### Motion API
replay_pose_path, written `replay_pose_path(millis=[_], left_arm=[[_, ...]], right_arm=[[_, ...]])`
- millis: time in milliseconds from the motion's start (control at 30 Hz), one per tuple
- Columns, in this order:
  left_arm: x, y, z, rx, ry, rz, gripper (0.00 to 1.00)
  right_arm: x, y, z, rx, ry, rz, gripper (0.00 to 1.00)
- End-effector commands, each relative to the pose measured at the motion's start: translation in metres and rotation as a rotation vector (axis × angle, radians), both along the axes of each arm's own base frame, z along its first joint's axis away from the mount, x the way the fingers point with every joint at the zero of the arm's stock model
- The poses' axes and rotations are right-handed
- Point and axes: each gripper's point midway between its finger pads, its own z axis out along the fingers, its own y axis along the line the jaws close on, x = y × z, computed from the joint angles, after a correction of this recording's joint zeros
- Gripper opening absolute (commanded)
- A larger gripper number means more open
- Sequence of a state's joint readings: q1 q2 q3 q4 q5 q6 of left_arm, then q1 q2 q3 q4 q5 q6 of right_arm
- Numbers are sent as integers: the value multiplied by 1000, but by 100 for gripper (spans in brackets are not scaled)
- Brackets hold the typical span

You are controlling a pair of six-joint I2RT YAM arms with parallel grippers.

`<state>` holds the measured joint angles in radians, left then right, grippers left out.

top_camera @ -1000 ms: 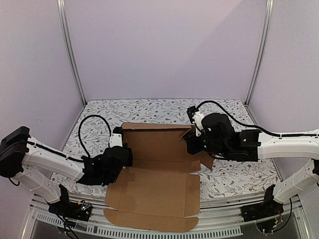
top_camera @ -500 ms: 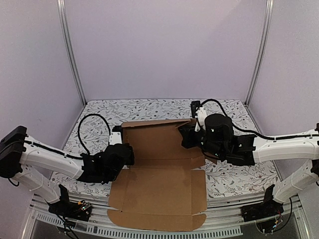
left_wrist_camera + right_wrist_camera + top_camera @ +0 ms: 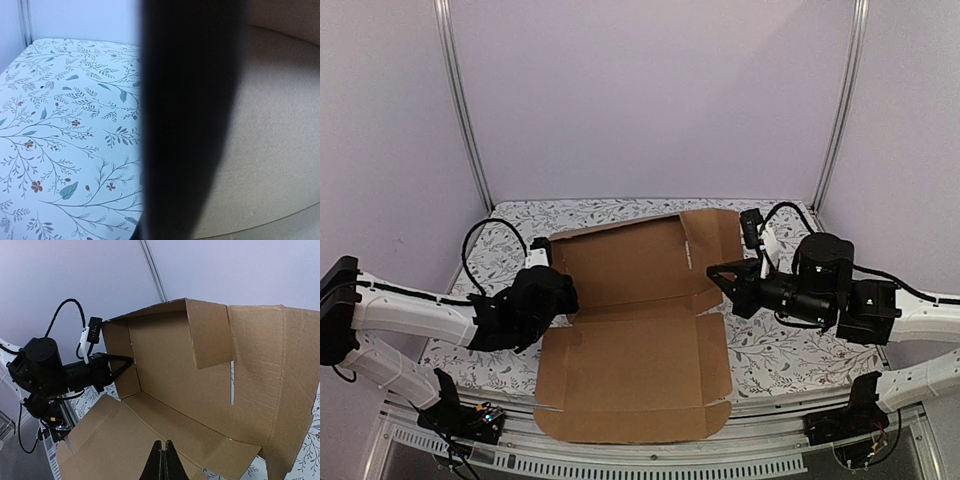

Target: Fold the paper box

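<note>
The paper box is a brown die-cut cardboard sheet. Its near panel (image 3: 630,370) lies flat on the table and its back panel (image 3: 620,265) stands raised, with a side flap (image 3: 715,240) spread at the right. My left gripper (image 3: 560,295) is against the box's left side flap (image 3: 117,360). In the left wrist view a dark blur (image 3: 190,120) fills the middle, with cardboard (image 3: 270,150) to its right, so the jaws' state is unclear. My right gripper (image 3: 163,460) is shut and empty. It hovers at the box's right edge (image 3: 720,275), above the flat panel (image 3: 115,440).
The table has a floral cloth (image 3: 790,350), also seen in the left wrist view (image 3: 65,125). Pale walls and metal posts (image 3: 460,100) enclose the back and sides. The left arm (image 3: 50,370) shows in the right wrist view. The box's near edge reaches the table's front rail (image 3: 620,455).
The back panel has swung up and back, and its right flap has spread open. My right gripper has drawn back to the right, off the box. My left gripper has shifted slightly left.
</note>
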<state>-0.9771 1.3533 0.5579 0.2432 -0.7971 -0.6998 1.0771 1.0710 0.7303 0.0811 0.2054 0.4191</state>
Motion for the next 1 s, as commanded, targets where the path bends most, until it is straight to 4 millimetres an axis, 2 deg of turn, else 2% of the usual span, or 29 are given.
replay_pose_path(millis=[0,200,367,433,633,867,967], left_arm=[[4,2,7,-145,21,-37,0],[4,10,13,-310,61,-88,0],[-3,11,29,-440,46,-138,0],[-7,10,32,-481,44,-160,0],[-18,6,35,-584,55,-213,0],[-21,5,35,-630,60,-217,0],[-21,4,35,-641,61,-222,0]], right_arm=[[-30,-24,-8,-91,-26,114,0],[-45,-53,10,-60,-95,118,0],[-53,-54,20,19,-135,154,0],[-54,-49,21,47,-141,168,0],[-52,-28,50,191,-195,202,0],[-59,7,78,297,-228,313,0],[-61,22,83,308,-240,336,0]])
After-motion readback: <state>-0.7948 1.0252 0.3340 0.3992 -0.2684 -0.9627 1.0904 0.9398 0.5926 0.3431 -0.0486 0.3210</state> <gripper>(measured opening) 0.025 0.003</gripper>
